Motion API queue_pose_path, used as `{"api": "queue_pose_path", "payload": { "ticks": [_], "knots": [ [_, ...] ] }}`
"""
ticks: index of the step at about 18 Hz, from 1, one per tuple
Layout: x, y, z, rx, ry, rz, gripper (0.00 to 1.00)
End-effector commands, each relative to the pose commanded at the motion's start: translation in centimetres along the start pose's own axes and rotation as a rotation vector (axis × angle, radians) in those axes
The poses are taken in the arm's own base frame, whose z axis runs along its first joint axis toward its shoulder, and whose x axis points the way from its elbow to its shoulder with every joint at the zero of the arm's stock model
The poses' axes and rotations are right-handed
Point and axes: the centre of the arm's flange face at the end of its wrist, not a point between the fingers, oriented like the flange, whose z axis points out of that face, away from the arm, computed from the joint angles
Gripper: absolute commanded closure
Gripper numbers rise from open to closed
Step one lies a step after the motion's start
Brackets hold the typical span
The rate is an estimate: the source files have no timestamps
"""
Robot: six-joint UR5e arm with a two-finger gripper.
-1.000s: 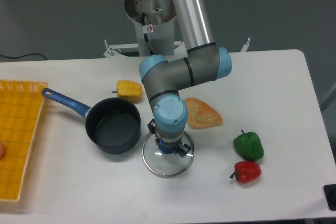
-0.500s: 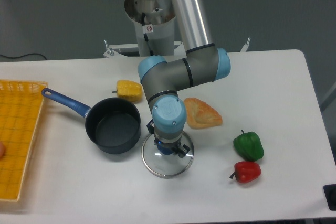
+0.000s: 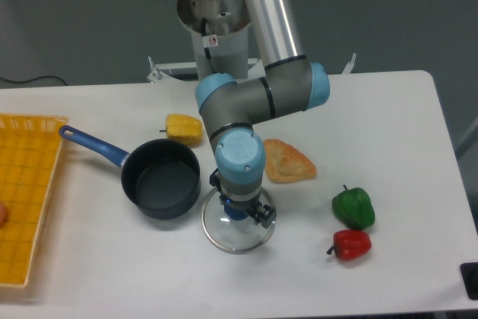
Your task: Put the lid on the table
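The round glass lid (image 3: 237, 235) with its thin metal rim lies flat on the white table (image 3: 388, 125), just right of the dark saucepan (image 3: 160, 178). My gripper (image 3: 240, 211) points straight down over the lid's centre. Its fingers (image 3: 264, 215) stand spread apart on either side of the knob, so it looks open. The wrist hides most of the knob.
The saucepan's blue handle (image 3: 93, 146) points left toward a yellow mesh basket (image 3: 26, 192) at the left edge. A yellow pepper (image 3: 184, 128) sits behind the pan and a pastry (image 3: 287, 160) to its right. A green pepper (image 3: 353, 208) and a red pepper (image 3: 349, 244) lie at the right.
The fingers have spread a little wider over the lid's knob and the wrist has shifted slightly. The lid has stayed in place on the table.
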Motion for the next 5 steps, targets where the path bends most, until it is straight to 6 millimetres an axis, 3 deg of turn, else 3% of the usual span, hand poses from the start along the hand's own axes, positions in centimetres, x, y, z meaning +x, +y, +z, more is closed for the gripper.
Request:
{"api": "queue_pose_path", "payload": {
  "ticks": [5],
  "knots": [
    [0.27, 0.42, -1.4, 0.007, -0.016, 0.023, 0.0]
  ]
}}
